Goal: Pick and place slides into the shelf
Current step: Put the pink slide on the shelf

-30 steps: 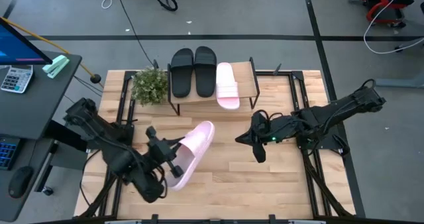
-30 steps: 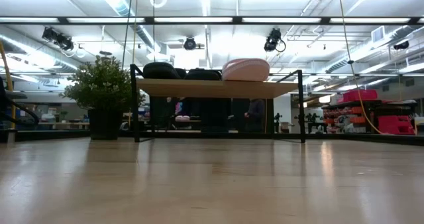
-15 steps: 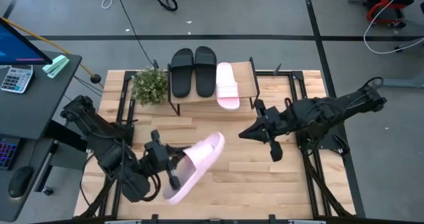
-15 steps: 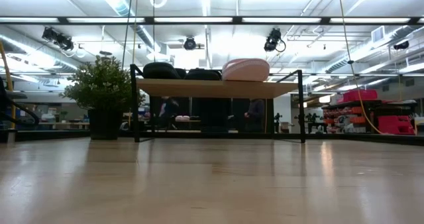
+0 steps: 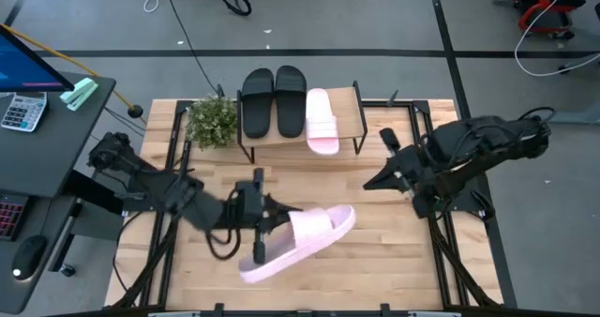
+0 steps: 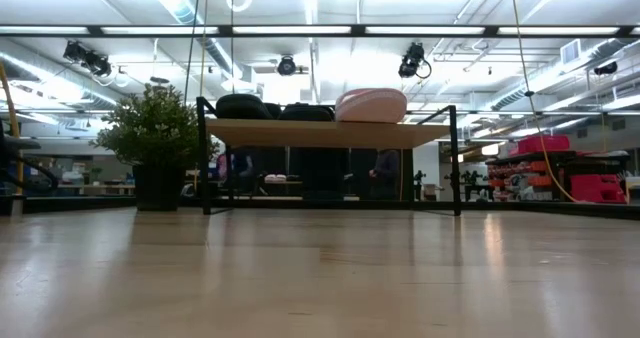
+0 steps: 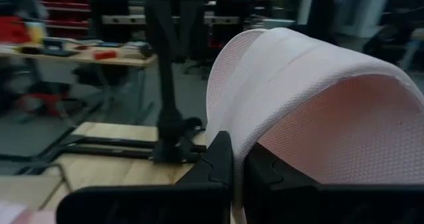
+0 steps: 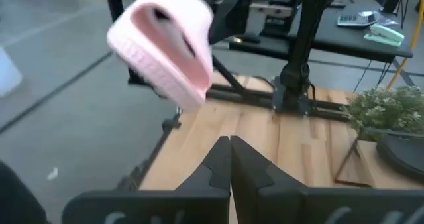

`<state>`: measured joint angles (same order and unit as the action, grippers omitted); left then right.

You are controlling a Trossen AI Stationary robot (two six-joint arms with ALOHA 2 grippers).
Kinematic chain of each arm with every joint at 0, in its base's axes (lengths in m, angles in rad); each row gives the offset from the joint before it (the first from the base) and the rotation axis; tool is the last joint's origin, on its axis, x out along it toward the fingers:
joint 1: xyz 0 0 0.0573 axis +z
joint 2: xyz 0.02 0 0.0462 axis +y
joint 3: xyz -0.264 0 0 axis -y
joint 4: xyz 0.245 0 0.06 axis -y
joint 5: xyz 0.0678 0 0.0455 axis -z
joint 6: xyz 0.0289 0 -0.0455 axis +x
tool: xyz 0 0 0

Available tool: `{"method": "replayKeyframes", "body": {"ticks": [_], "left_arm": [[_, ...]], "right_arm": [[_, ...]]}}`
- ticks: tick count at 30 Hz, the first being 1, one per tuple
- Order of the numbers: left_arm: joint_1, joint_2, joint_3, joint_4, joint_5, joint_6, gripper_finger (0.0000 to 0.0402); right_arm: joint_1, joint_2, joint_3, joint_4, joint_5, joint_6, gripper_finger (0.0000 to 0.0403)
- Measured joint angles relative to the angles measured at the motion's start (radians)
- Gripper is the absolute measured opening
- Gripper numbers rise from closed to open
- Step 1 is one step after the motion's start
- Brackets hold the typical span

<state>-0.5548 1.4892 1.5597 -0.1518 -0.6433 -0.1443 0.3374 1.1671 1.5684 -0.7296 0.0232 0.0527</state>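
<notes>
Pink slide (image 5: 300, 242) is hanging above the desk (image 5: 394, 251), in front of the shelf (image 5: 349, 111), and my left tool (image 5: 261, 225) is pinching it by the strap edge, fingers (image 7: 215, 161) pressed on the pale mesh. Other 3 slides are sitting on the shelf top: two black slides (image 5: 274, 101) side by side, then a second pink one (image 5: 322, 120) just beside them. My right tool (image 5: 375, 181) is pressed together w/ nothing in it, hovering over the desk's right side, near the shelf. Small plant (image 5: 212, 120) is standing left of the shelf.
</notes>
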Motion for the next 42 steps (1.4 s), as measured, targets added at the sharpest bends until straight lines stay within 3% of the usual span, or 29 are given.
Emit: {"method": "replayKeyframes", "body": {"ticks": [7, 11, 17, 27, 32, 37, 42], "left_arm": [[0.167, -0.037, 0.000, -0.004, 0.215, -0.001, 0.0011], [0.238, -0.039, 0.000, 0.004, 0.296, -0.021, 0.0011], [0.292, -0.032, 0.000, 0.031, 0.417, -0.056, 0.0011], [0.293, -0.031, 0.000, 0.051, 0.434, -0.054, 0.0011], [0.293, -0.031, 0.000, 0.051, 0.438, -0.053, 0.0011], [0.293, -0.031, 0.000, 0.051, 0.458, -0.043, 0.0011], [0.293, -0.031, 0.000, 0.050, 0.467, -0.030, 0.0011]], "right_arm": [[0.000, 0.000, 0.125, -0.192, -0.061, -0.055, 0.0003], [0.000, 0.000, 0.168, -0.197, -0.117, -0.083, 0.0009], [-0.001, 0.001, 0.169, -0.179, -0.105, -0.276, 0.0045], [-0.001, 0.016, 0.168, -0.093, 0.042, -0.412, 0.0169], [-0.003, 0.039, 0.168, 0.012, 0.047, -0.415, 0.0216], [-0.002, 0.080, 0.168, 0.009, -0.014, -0.393, 0.0228], [-0.002, 0.108, 0.168, 0.009, -0.011, -0.386, 0.0206]]}}
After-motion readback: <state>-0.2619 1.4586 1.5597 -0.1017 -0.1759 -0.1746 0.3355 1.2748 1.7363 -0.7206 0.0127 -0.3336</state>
